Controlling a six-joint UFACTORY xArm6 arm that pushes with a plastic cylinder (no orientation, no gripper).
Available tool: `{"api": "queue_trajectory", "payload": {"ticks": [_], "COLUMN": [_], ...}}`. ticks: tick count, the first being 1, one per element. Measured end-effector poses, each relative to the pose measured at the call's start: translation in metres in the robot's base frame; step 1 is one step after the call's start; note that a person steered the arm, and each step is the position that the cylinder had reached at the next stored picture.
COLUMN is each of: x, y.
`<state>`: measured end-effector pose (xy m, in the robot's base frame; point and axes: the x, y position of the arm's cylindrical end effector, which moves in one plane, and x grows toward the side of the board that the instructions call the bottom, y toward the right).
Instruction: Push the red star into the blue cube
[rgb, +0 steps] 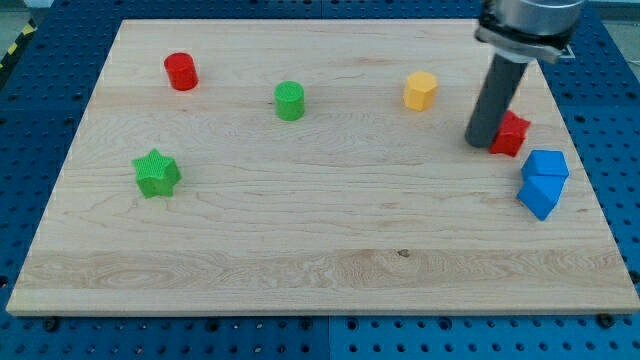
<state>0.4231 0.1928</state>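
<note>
My tip, a plain dark rod with no claw, touches the red plastic star at its nine o'clock; the star's pointing is unclear. Blue plastic cube at five o'clock.

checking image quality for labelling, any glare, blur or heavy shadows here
Camera view: even, soft light, no glare on the pale wooden board; my tip casts only a faint shadow beside the red star block; the blue cube block is sharp; the arm is cropped at the view's top.
</note>
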Motion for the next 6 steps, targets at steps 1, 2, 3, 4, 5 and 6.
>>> {"api": "queue_trajectory", "payload": {"ticks": [1,2,3,4,5,6], "x": [-0.008,-0.050,-0.067,-0.043,-0.031,-0.014], "y": [-0.019,-0.013,0.014,0.018,0.018,0.019]}}
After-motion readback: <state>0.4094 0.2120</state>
